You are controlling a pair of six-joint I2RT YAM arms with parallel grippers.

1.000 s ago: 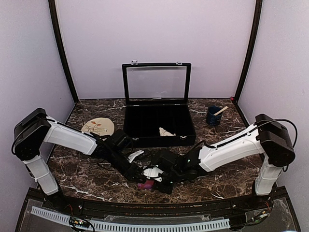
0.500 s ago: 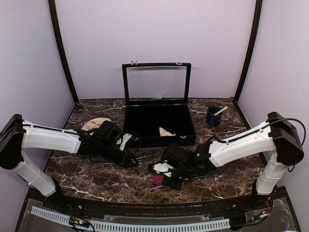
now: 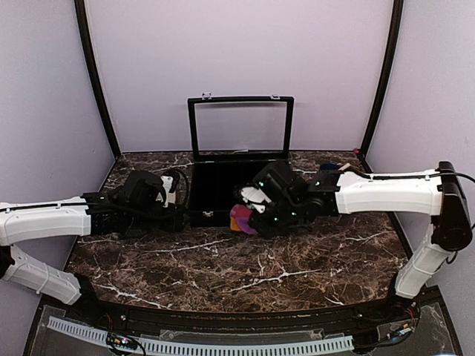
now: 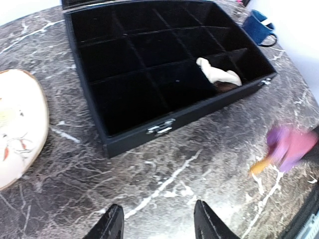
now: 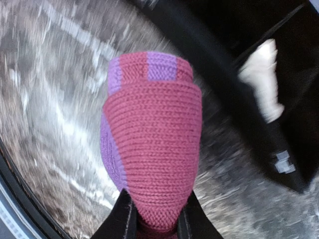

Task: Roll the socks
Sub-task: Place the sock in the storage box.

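- maroon sock point(image 5: 149, 144), rolled, clamped in right gripper point(image 5: 152, 214) by the box point(image 4: 130, 142) front
- left gripper point(image 4: 158, 219) fingers apart, empty
- cream sock point(image 4: 218, 74) lies in a box compartment
- risk: the pinch is only on the roll's end, so it could unwind or slip out

No readable text anywhere

High rear overview, two close wrist views, common black box point(image 3: 215, 185)
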